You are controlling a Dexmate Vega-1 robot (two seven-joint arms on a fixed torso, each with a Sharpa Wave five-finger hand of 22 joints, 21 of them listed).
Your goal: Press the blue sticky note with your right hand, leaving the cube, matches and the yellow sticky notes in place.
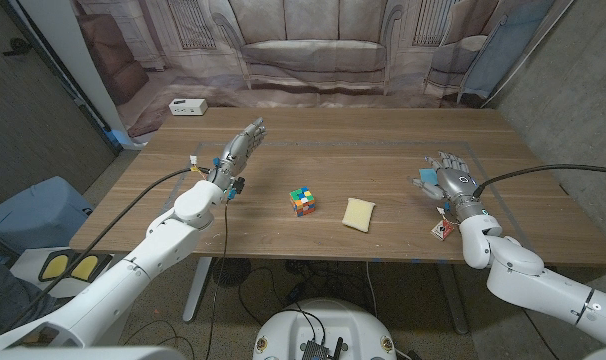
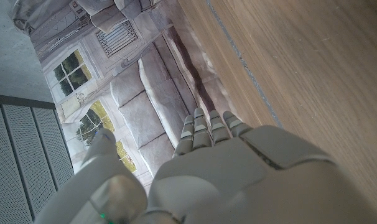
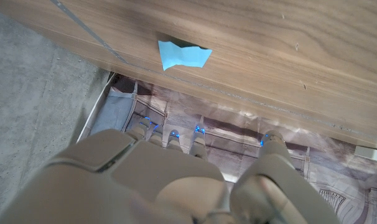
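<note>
Two robot hands are up over the wooden table (image 1: pixel 383 130). Right hand (image 1: pixel 451 184) spreads its fingers wide above the blue sticky note (image 3: pixel 183 55). Left hand (image 1: pixel 235 152) holds nothing, fingers straight.

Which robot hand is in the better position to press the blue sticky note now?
The right robot hand. In the head view it is beside the blue sticky note, near the table's right side. The left robot hand is far off, beyond the cube.

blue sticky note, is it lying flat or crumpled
Not flat: the blue sticky note looks creased, with a jagged outline and a lifted edge casting shadow on the table.
</note>
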